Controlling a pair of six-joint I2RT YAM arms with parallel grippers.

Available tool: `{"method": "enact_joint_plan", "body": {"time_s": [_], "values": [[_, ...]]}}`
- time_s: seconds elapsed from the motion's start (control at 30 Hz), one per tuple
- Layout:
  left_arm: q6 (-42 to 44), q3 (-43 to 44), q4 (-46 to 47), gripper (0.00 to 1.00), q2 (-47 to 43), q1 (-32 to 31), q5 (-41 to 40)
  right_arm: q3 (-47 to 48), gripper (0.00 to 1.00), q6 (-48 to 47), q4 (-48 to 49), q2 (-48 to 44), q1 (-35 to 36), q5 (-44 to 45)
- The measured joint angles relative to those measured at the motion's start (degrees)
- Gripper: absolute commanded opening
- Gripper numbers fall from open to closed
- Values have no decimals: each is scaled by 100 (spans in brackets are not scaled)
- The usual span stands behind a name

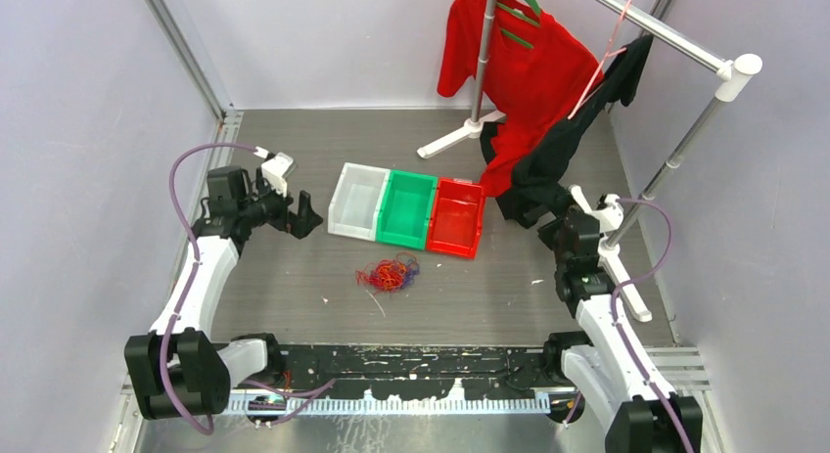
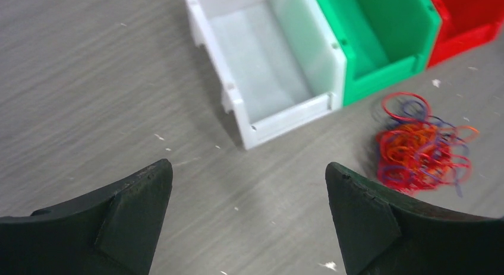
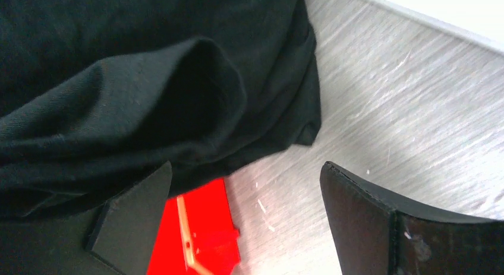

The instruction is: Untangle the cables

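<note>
Along the left side a pale wall (image 1: 88, 179) closes the table (image 1: 284, 296) in, and the left arm reaches out parallel to it. The left gripper (image 1: 305, 218) (image 2: 248, 168) is spread wide with nothing between its fingers, and it hangs over bare tabletop just left of the white bin (image 1: 358, 201) (image 2: 261, 61). A strip of clear surface separates it from that bin's near wall. The white bin, green bin (image 1: 409, 209) (image 2: 380, 31) and red bin (image 1: 456, 217) (image 2: 469, 13) stand side by side, touching, in a slightly slanted row. The cables (image 1: 390, 274) (image 2: 422, 153) lie in a loose knot of red, orange and purple loops on the table in front of the green bin. They are close to its front edge but apart from it, with open table on their other sides. Right of the red bin a black garment (image 1: 548, 169) (image 3: 148, 79) droops from a metal rail (image 1: 651, 24) down to the table, beside a red garment (image 1: 529, 71) on a hanger. The right gripper (image 1: 556, 228) (image 3: 246, 165) is also stretched wide and holds nothing. It sits right at the black cloth's hem, which fills much of the wrist view and overlaps a red corner, apparently the red bin's. The rail's pole and white foot stand to its right, before the right wall (image 1: 754, 228).
</note>
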Motion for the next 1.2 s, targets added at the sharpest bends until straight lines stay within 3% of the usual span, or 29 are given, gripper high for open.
{"method": "enact_joint_plan", "body": {"time_s": [0.2,0.53,0.83,0.93,1.2], "values": [[459,682,-1508,99,251,-2,592,72,100,138,-824,-79,595,-251],[702,1161,-2715,99,564,-50,981,299,100,-70,-1486,66,3274,796],[1132,1239,-3440,99,564,-354,1060,1054,91,-514,-1709,874,5901,1751],[1248,1303,-3600,99,570,-505,1075,1379,88,-675,-1679,1213,6238,1711],[1353,1322,-3746,98,721,-1025,1150,2070,77,-1069,-1285,2157,6251,1104]]}}
